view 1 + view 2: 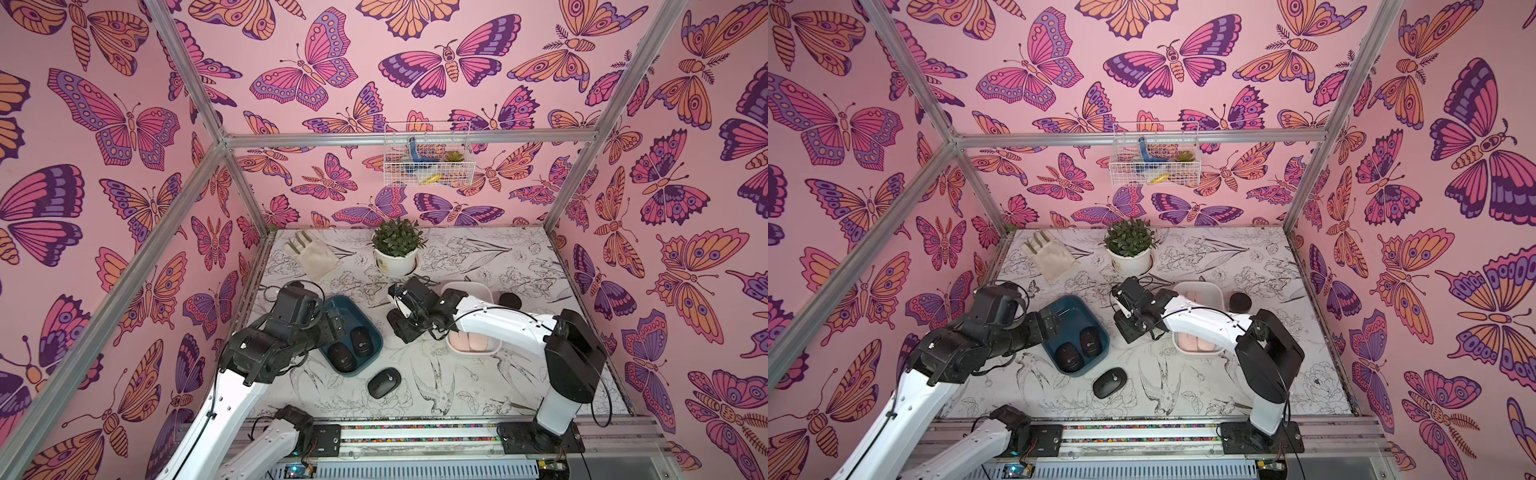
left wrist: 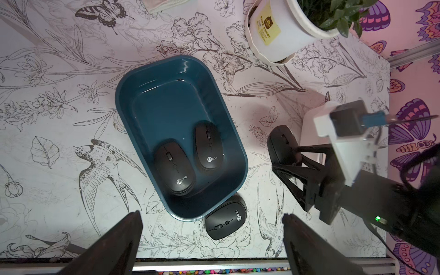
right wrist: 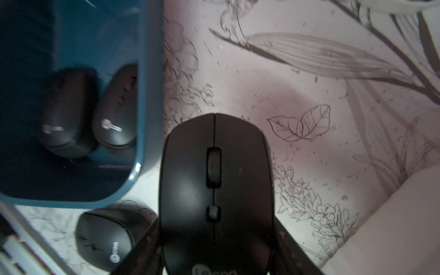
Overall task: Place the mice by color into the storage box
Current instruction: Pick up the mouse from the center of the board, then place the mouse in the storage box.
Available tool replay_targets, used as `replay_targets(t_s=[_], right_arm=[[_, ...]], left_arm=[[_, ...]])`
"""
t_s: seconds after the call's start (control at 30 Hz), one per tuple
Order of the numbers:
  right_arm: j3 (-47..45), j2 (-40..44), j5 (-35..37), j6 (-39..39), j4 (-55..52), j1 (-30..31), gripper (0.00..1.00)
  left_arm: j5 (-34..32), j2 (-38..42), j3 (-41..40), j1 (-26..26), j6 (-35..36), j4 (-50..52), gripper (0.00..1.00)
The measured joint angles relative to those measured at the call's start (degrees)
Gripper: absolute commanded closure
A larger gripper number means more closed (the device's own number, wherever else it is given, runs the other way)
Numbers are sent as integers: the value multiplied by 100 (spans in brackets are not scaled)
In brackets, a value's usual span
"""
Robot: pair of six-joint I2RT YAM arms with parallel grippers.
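Across a tabletop [image 1: 478, 374] printed with black-line flowers and birds, walled by pink butterfly wallpaper [image 1: 365, 62], sit a teal plastic tub [image 2: 121, 95] and a white plastic tub [image 1: 473, 352]. Two black oval mice [image 2: 175, 170] lie side by side in the teal one; pale pink mice [image 1: 469, 341] lie in the white. Another black mouse [image 1: 383, 382] rests on the table just beside the teal tub. The right gripper [image 3: 216, 250] pinches a fourth black mouse [image 3: 214, 178] between the tubs; the left gripper [image 2: 212, 215] hangs spread wide above the teal tub.
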State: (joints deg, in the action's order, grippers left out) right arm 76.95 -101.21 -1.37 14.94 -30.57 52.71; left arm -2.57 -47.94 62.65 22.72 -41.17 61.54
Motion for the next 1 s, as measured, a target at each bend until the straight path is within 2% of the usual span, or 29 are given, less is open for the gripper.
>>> replay_targets(t_s=[0.2, 0.43, 0.63, 0.77, 0.87, 1.0], right_arm=[[885, -461, -748, 267, 251, 131, 51], [2267, -1862, -1480, 516, 507, 369, 52], [3158, -2844, -1803, 645, 520, 514, 50], [3379, -3222, -1937, 802, 680, 566, 50], [3571, -3510, -1952, 903, 743, 586, 46], [3615, -3700, -1954, 955, 763, 590, 30]], left_arm=[[20, 177, -50, -258, -46, -136, 2], [20, 313, -44, -284, -42, -170, 2], [22, 516, -46, -291, -44, -166, 3], [44, 627, -52, -295, -44, -157, 2], [70, 669, -57, -295, -44, -146, 2], [109, 713, -68, -295, -44, -144, 3]])
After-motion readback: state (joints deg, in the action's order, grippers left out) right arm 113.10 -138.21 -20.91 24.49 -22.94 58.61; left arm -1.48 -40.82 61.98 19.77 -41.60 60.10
